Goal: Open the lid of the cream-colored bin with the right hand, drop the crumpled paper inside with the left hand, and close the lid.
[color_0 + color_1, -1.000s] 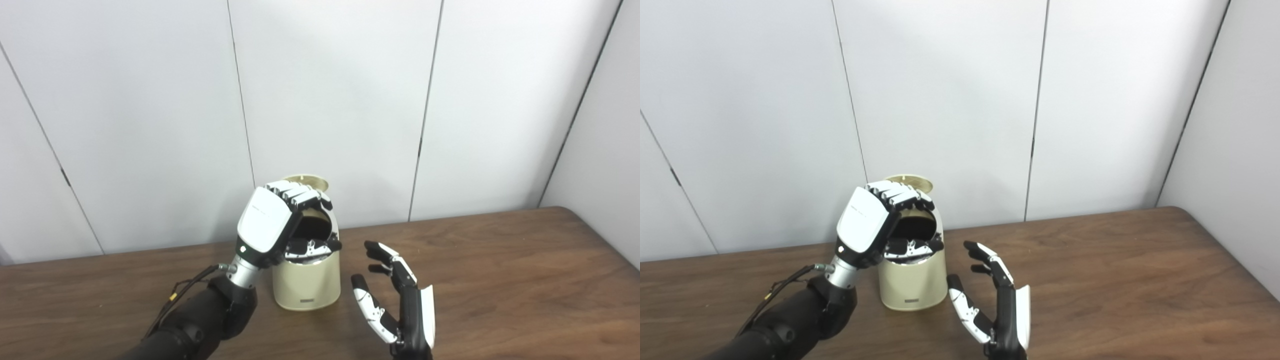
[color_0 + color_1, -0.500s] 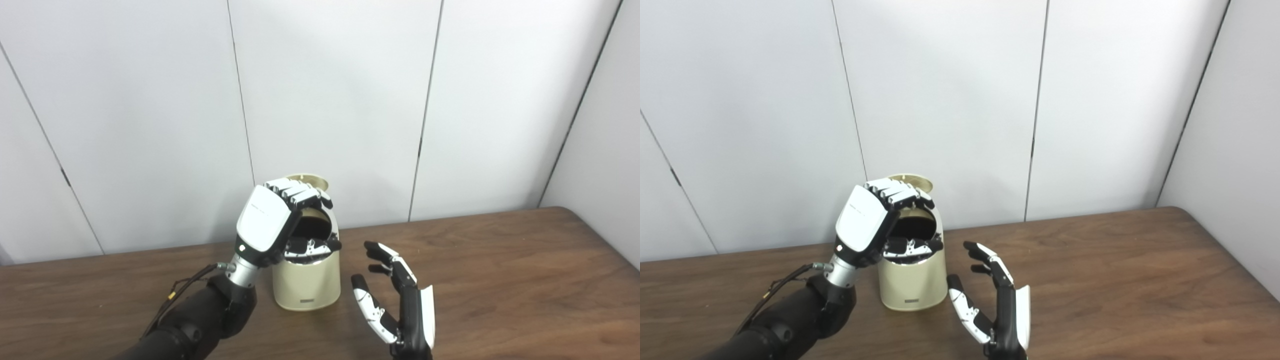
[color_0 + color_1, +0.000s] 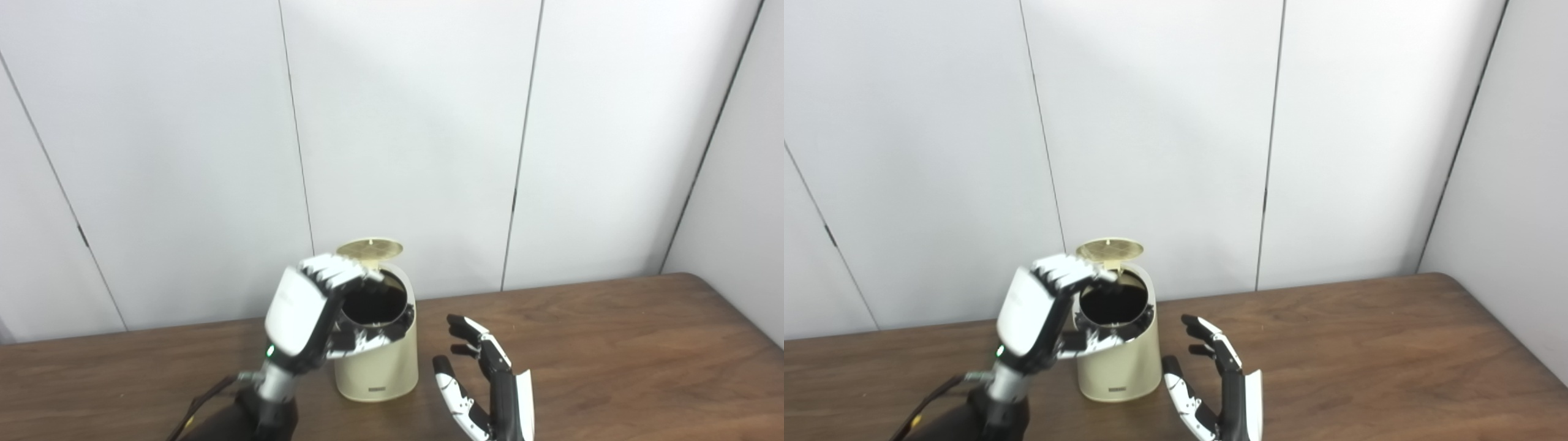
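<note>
The cream-colored bin (image 3: 378,361) stands on the wooden table (image 3: 612,355) with its round lid (image 3: 369,248) tipped up at the back and its dark mouth (image 3: 373,304) uncovered. No crumpled paper shows anywhere. My left hand (image 3: 306,318) is at the bin's left rim, blurred, with fingers curled above the mouth, thumb at the front rim and nothing between them. My right hand (image 3: 490,392) is open, palm facing left, just right of the bin and apart from it. Both hands also show in the right eye view, left hand (image 3: 1035,318) and right hand (image 3: 1222,386).
White wall panels (image 3: 416,135) rise right behind the bin. The table's right end (image 3: 735,318) runs up to a side wall.
The whole picture has shifted down, so the camera moved. My left hand has drawn back to the left, off the bin's mouth. The right hand and lid hold their places.
</note>
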`<state>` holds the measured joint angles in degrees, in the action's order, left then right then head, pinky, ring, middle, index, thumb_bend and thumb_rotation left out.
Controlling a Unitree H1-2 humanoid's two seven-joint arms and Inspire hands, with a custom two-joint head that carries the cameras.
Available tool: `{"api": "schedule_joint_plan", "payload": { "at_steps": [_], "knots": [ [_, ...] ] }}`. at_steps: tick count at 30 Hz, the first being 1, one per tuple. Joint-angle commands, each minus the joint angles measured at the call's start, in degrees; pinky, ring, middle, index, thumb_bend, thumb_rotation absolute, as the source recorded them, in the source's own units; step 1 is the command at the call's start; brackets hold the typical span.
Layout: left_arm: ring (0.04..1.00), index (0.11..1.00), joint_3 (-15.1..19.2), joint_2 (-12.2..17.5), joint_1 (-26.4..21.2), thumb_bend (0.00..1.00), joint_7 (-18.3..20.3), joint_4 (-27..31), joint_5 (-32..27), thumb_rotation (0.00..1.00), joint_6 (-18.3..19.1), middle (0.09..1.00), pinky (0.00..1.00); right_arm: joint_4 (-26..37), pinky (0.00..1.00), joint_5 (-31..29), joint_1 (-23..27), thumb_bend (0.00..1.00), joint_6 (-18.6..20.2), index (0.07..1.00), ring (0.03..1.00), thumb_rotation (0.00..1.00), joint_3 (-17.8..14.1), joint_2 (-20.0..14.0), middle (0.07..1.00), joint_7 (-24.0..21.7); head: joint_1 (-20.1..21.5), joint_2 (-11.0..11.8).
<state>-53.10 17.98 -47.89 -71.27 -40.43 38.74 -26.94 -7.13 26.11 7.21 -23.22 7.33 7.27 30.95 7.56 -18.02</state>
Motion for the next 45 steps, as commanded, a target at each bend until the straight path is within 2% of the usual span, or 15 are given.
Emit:
{"api": "schedule_joint_plan", "payload": {
  "at_steps": [1,2,3,6,10,14,16,20,26,32,39,41,45],
  "knots": [
    [0.378,0.455,2.39,1.50,-1.34,0.74,-1.06,3.98,-1.76,0.28,0.02,0.432,0.33,-5.67,0.64,0.53,-3.69,0.20,-2.58,0.734,0.748,0.57,-0.52,-2.29,0.764,-0.35,-0.31,-0.10],
    [0.378,0.449,3.20,2.01,-0.21,0.73,-0.74,5.74,-2.27,0.27,0.02,0.429,0.33,-5.78,0.65,0.58,-3.61,0.20,-2.79,0.733,0.749,0.57,-0.62,-2.52,0.763,-0.25,-0.57,-0.02],
    [0.373,0.470,4.19,2.53,1.00,0.58,-0.22,7.61,-2.58,0.15,0.02,0.423,0.32,-5.82,0.64,0.53,-3.55,0.20,-2.84,0.726,0.744,0.57,-0.75,-2.71,0.759,-0.25,-0.89,-0.10],
    [0.352,0.477,7.82,3.78,4.93,0.52,2.18,12.98,-4.32,0.10,0.02,0.409,0.31,-5.93,0.64,0.02,-3.49,0.21,-3.00,0.717,0.741,0.57,-1.07,-3.01,0.754,-0.30,-1.48,-0.04],
    [0.335,0.478,12.38,4.49,9.74,0.51,5.29,17.98,-6.36,0.09,0.02,0.389,0.30,-6.12,0.64,-0.65,-3.37,0.20,-3.33,0.715,0.737,0.57,-1.35,-3.79,0.749,-0.45,-2.36,-0.23],
    [0.351,0.479,15.78,6.49,16.39,0.50,10.09,23.47,-13.06,0.09,0.02,0.399,0.31,-5.73,0.65,-2.55,-3.50,0.21,-3.08,0.720,0.744,0.59,-2.03,-4.34,0.755,-1.60,-3.62,-0.28],
    [0.349,0.479,17.96,6.74,19.29,0.49,11.78,25.00,-14.52,0.09,0.02,0.406,0.30,-5.61,0.66,-3.89,-3.48,0.21,-3.28,0.719,0.749,0.56,-2.35,-4.74,0.757,-2.40,-4.27,-0.36],
    [0.349,0.480,22.61,6.30,24.98,0.48,14.39,26.64,-17.04,0.09,0.02,0.410,0.29,-5.37,0.69,-6.04,-3.51,0.20,-3.55,0.731,0.764,0.54,-2.96,-5.78,0.763,-3.70,-5.59,-0.52],
    [0.415,0.484,28.44,4.38,32.15,0.48,19.53,29.34,-21.36,0.09,0.02,0.461,0.36,-5.01,0.70,-8.77,-3.50,0.22,-3.66,0.732,0.767,0.52,-3.77,-7.25,0.764,-4.94,-7.13,-0.95],
    [0.435,0.486,32.27,1.27,36.07,0.47,22.85,30.24,-22.72,0.08,0.02,0.482,0.38,-3.63,0.71,-13.30,-4.04,0.23,-3.61,0.735,0.783,0.51,-4.51,-8.24,0.779,-7.37,-7.36,-1.36],
    [0.438,0.488,33.75,-1.10,36.68,0.47,23.15,30.57,-21.96,0.08,0.02,0.489,0.38,-1.36,0.68,-10.99,-3.99,0.25,-3.68,0.713,0.758,0.58,-4.52,-10.61,0.759,-5.15,-7.05,-2.17],
    [0.447,0.488,34.06,-1.53,36.65,0.47,23.40,31.37,-21.80,0.09,0.02,0.495,0.39,0.83,0.69,-12.14,-4.19,0.24,-3.68,0.708,0.760,0.49,-4.69,-10.97,0.755,-5.56,-7.06,-2.58],
    [0.474,0.489,34.77,-2.00,36.69,0.47,24.02,33.27,-20.42,0.09,0.02,0.516,0.41,5.58,0.69,-10.04,-4.49,0.20,-3.68,0.714,0.760,0.37,-5.86,-12.13,0.753,-5.29,-7.38,-3.15]
  ]
}}
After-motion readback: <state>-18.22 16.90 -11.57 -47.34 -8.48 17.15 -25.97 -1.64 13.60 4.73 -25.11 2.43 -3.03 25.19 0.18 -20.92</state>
